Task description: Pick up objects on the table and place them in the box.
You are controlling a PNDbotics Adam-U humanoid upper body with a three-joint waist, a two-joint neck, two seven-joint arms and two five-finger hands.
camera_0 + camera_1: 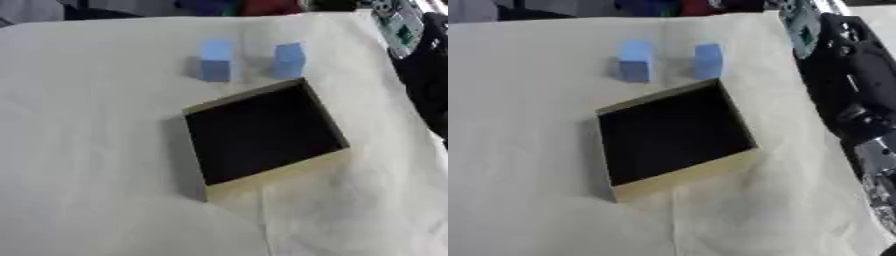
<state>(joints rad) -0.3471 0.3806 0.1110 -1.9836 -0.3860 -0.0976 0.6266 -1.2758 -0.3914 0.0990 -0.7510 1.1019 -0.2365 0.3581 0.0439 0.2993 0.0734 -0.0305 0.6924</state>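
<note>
1. Right arm (859, 95), black with silver joints, runs down the right edge beside the box; whether its hand is open or closed cannot be told.
2. Box (271, 176): open, dark inside, askew on the cream cloth (87, 150).
3. Left blue block (215, 60) and right blue block (289, 59): upright just beyond the box's far wall, apart.

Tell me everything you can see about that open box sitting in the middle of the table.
The box is a shallow, rectangular, lidless tray, seemingly of tan cardboard, with a dark interior in which nothing is visible. It sits flat on the pale cloth-covered table, turned askew so one corner points away toward the two blue blocks: the left block stands clear of it, the right block just beyond its far corner. Nothing visibly touches it apart from the cloth.
</note>
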